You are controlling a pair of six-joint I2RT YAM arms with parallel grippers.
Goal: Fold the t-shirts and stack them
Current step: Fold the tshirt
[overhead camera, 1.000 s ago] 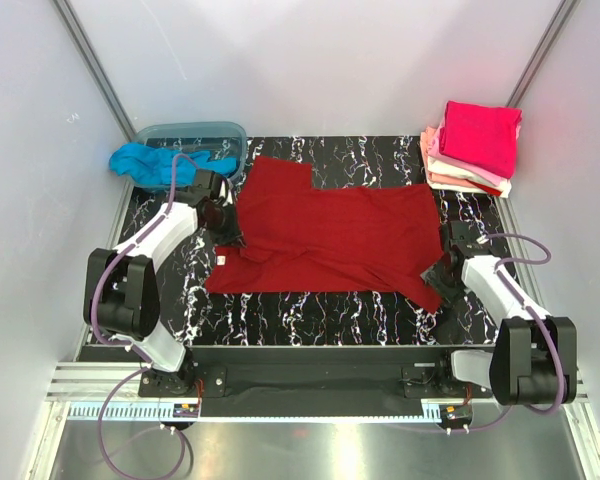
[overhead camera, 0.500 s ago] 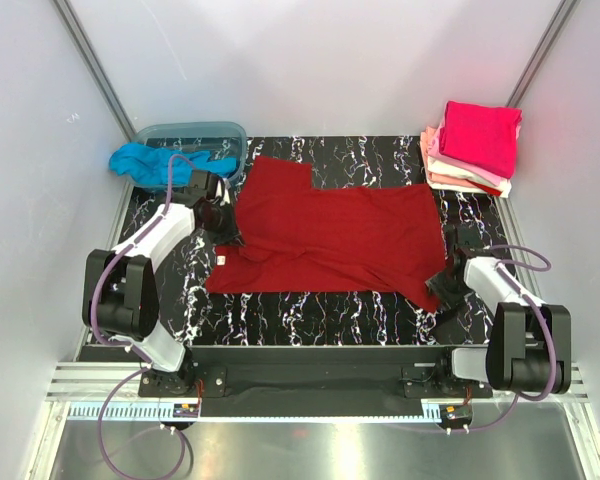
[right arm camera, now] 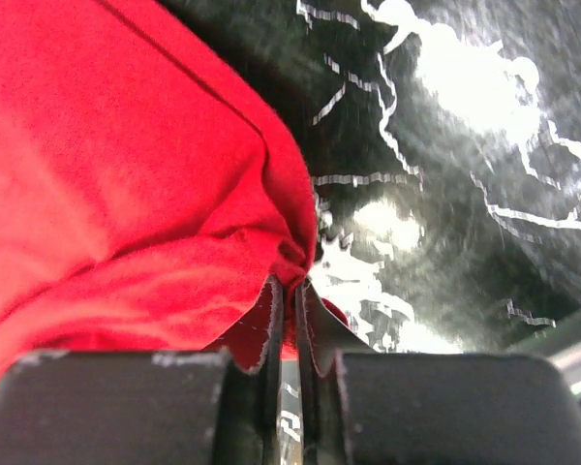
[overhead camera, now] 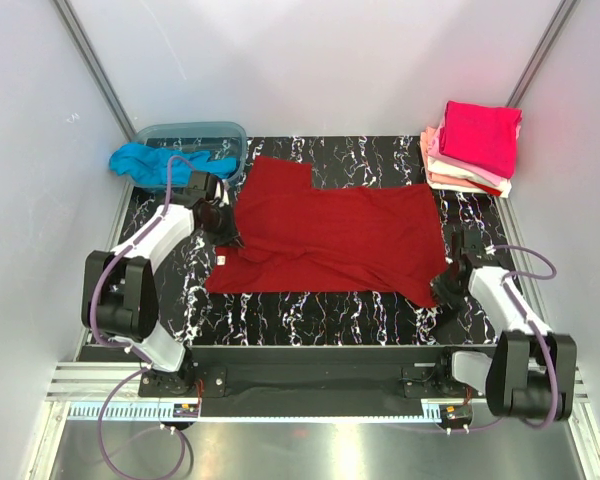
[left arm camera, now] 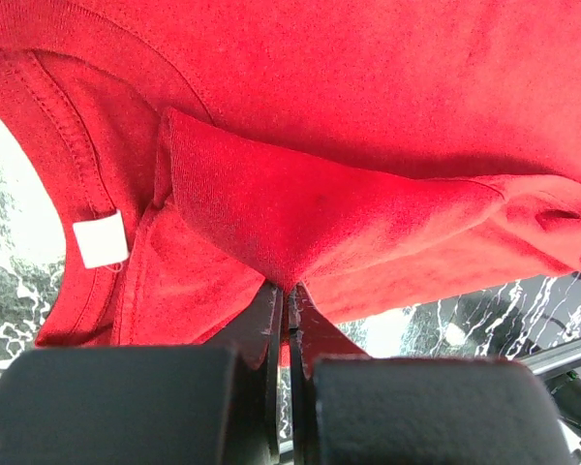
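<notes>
A dark red t-shirt [overhead camera: 325,240] lies spread across the black marbled table [overhead camera: 310,315], its white neck tag [left arm camera: 100,240] near the left edge. My left gripper [overhead camera: 223,232] is shut on a pinch of the shirt's cloth [left arm camera: 289,276] by the collar. My right gripper [overhead camera: 446,287] is shut on the shirt's near right corner [right arm camera: 295,266]. A stack of folded t-shirts [overhead camera: 475,145], magenta on top with pink, peach and white below, sits at the far right. A turquoise t-shirt [overhead camera: 145,163] hangs over the tub's side.
A translucent blue-grey plastic tub [overhead camera: 192,145] stands at the far left corner. White walls close in the table on the left, right and back. A metal rail [overhead camera: 310,385] runs along the near edge by the arm bases.
My right gripper has moved down to the shirt's near right corner and closed on it. The left gripper keeps its hold near the collar.
</notes>
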